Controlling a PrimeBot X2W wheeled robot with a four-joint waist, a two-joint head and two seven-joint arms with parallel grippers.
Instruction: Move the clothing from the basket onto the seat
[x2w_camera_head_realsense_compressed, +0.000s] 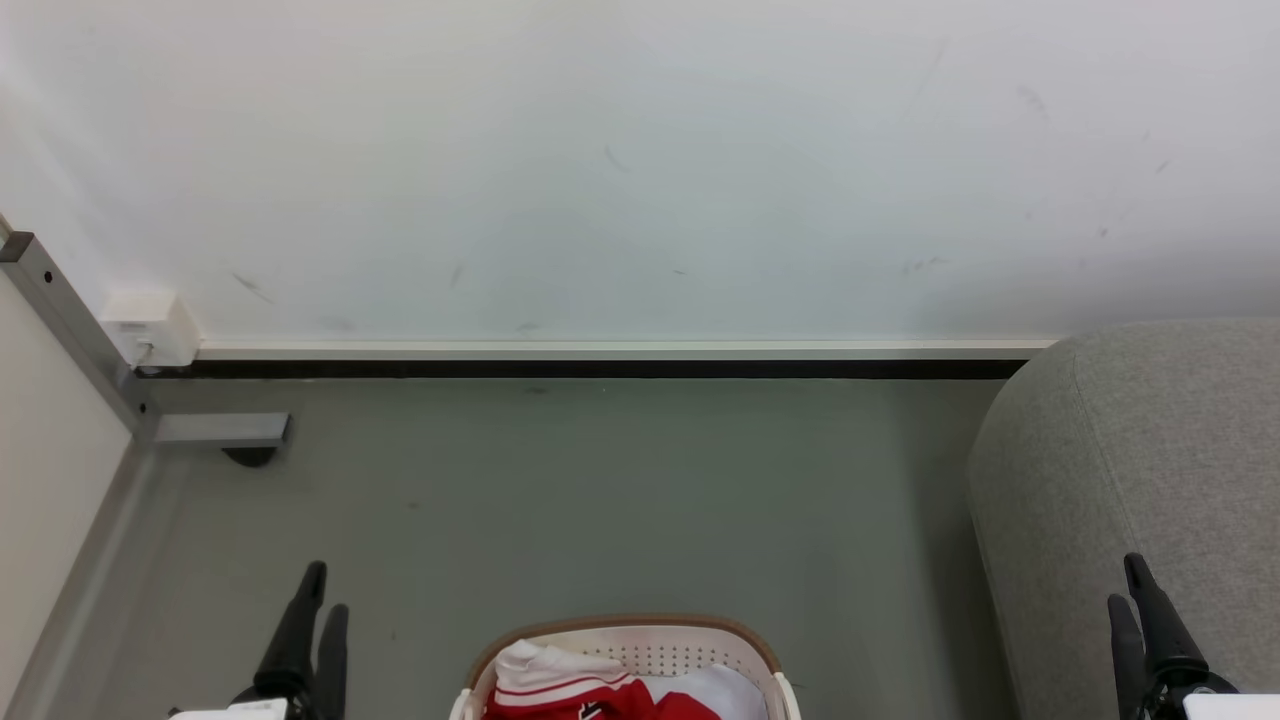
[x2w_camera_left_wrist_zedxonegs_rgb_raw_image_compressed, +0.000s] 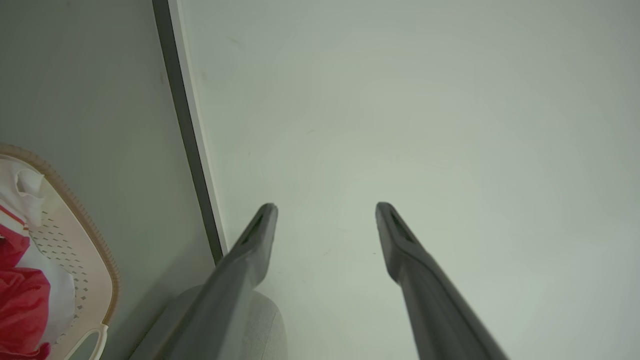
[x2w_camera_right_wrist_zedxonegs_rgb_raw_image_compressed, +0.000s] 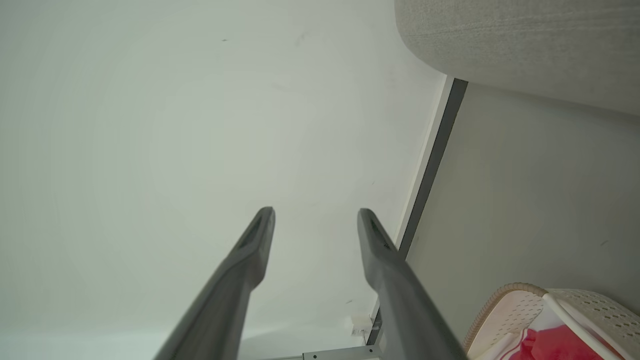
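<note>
red fabric with white, thinly striped trim, the clothing (x2w_camera_head_realsense_compressed: 600, 702) lies bunched inside the basket (x2w_camera_head_realsense_compressed: 640, 624), a white perforated tub with a brown rim band. the basket sits on the grey floor (x2w_camera_head_realsense_compressed: 600, 500) at the bottom middle of the head view. a pale bluish-white cloth (x2w_camera_head_realsense_compressed: 718, 688) lies just beside the garment in the same basket, on the robot's right of it. the seat (x2w_camera_head_realsense_compressed: 1130, 470), a light grey upholstered sofa with a rounded edge, stands to the right of the basket, apart from it with bare floor between. the left gripper (x2w_camera_left_wrist_zedxonegs_rgb_raw_image_compressed: 325, 206) hangs to the left of the basket, its two dark fingers spread with a clear gap and gripping nothing, pointing toward the white wall (x2w_camera_head_realsense_compressed: 640, 170). the right gripper (x2w_camera_right_wrist_zedxonegs_rgb_raw_image_compressed: 316, 210) is likewise spread and empty, held in front of the sofa's edge in the head view. both grippers are well apart from the basket and the clothing. a dark skirting strip (x2w_camera_head_realsense_compressed: 600, 369) runs along the foot of the wall. a grey metal frame (x2w_camera_head_realsense_compressed: 70, 330) with a small white box (x2w_camera_head_realsense_compressed: 150, 328) stands at the far left.
</note>
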